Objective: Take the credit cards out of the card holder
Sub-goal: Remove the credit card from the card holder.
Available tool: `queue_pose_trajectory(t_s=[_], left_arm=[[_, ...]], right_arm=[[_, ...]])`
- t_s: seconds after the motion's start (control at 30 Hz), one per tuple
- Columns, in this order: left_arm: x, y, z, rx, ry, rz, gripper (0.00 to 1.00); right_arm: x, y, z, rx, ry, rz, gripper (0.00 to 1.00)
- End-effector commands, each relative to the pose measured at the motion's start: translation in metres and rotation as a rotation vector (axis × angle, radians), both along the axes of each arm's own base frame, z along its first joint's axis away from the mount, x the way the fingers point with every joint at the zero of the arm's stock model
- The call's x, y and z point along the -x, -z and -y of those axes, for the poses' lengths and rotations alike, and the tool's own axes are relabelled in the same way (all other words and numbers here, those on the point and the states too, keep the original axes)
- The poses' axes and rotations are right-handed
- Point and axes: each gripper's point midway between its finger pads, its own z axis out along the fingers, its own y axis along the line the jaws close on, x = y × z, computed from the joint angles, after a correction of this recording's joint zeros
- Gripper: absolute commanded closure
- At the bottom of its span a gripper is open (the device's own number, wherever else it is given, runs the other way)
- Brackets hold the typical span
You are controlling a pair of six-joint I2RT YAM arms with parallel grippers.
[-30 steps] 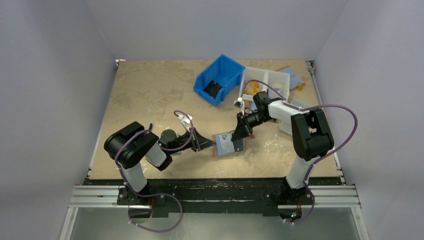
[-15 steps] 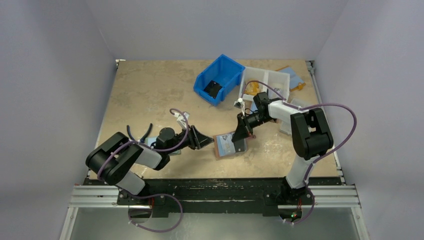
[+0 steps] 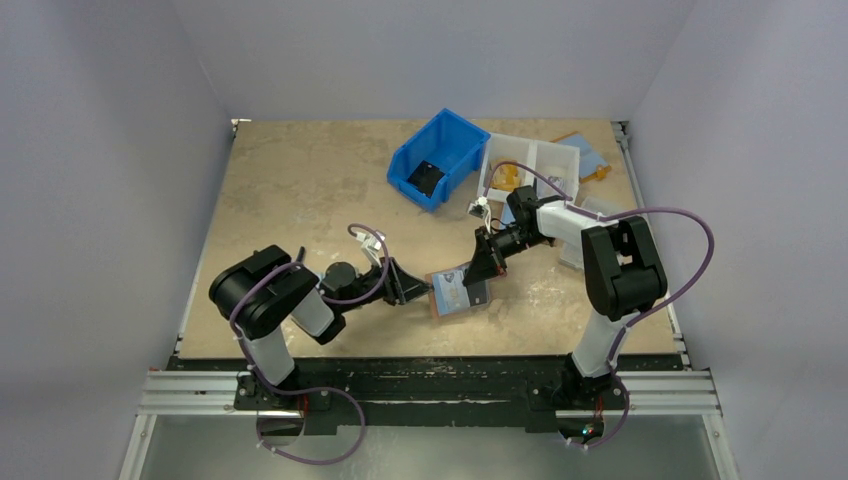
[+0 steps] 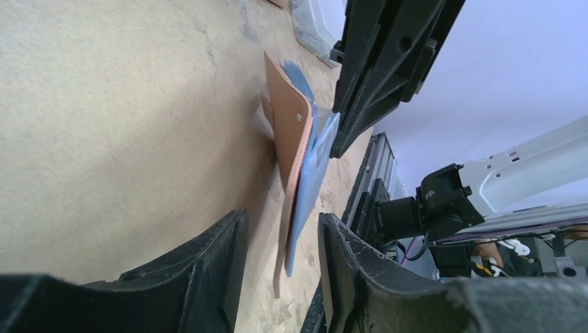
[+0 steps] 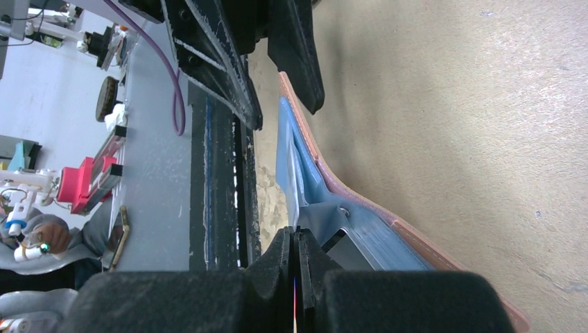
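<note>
The card holder (image 3: 458, 292), salmon-brown leather with light-blue lining, lies opened near the table's front middle. In the left wrist view the card holder (image 4: 288, 132) stands edge-on, and its near end reaches in between the spread fingers of my left gripper (image 4: 283, 216) without being pinched. My left gripper (image 3: 413, 290) sits at its left edge. My right gripper (image 3: 478, 272) is at its upper right corner. In the right wrist view the right gripper (image 5: 296, 234) is shut on a thin credit card, a coloured sliver between the pads, just off the blue lining of the card holder (image 5: 315, 163).
A blue bin (image 3: 440, 155) and a white divided tray (image 3: 530, 165) stand at the back. A flat blue-lined folder (image 3: 583, 155) lies at the back right corner. The table's front rail (image 3: 430, 375) runs close below the card holder.
My left gripper has opened. The left arm swung back to the left and returned to the card holder's left edge. The right gripper stayed shut in place.
</note>
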Motion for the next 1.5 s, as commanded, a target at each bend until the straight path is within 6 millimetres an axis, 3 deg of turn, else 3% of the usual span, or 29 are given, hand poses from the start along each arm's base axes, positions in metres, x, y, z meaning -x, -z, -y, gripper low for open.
queue_pose_trajectory(t_s=[0.0, 0.33, 0.43, 0.53, 0.77, 1.13, 1.3, 1.47], left_arm=[[0.003, -0.032, 0.015, 0.097, 0.045, 0.107, 0.56], [0.003, -0.024, 0.029, 0.101, 0.074, 0.078, 0.66], [0.004, -0.023, 0.031, 0.117, 0.087, 0.075, 0.79], [0.005, -0.025, 0.030, 0.128, 0.092, 0.079, 1.00], [0.006, -0.016, 0.013, 0.095, 0.050, 0.070, 1.00], [0.002, 0.020, -0.007, 0.030, -0.010, -0.051, 1.00], [-0.002, 0.028, -0.012, -0.013, -0.042, -0.083, 0.85], [-0.010, 0.028, -0.020, -0.110, -0.089, -0.065, 0.67]], right_arm=[[-0.004, -0.026, -0.004, -0.071, -0.009, 0.061, 1.00], [-0.004, -0.025, -0.004, -0.070, -0.010, 0.058, 1.00], [-0.004, -0.024, -0.004, -0.066, -0.009, 0.054, 1.00], [-0.005, -0.022, -0.004, -0.062, -0.007, 0.053, 1.00], [-0.015, -0.001, 0.004, 0.013, 0.033, 0.036, 1.00], [-0.027, 0.022, 0.019, 0.110, 0.079, 0.039, 1.00], [-0.029, 0.020, 0.023, 0.106, 0.085, 0.044, 1.00], [-0.028, 0.005, 0.024, 0.050, 0.077, 0.067, 1.00]])
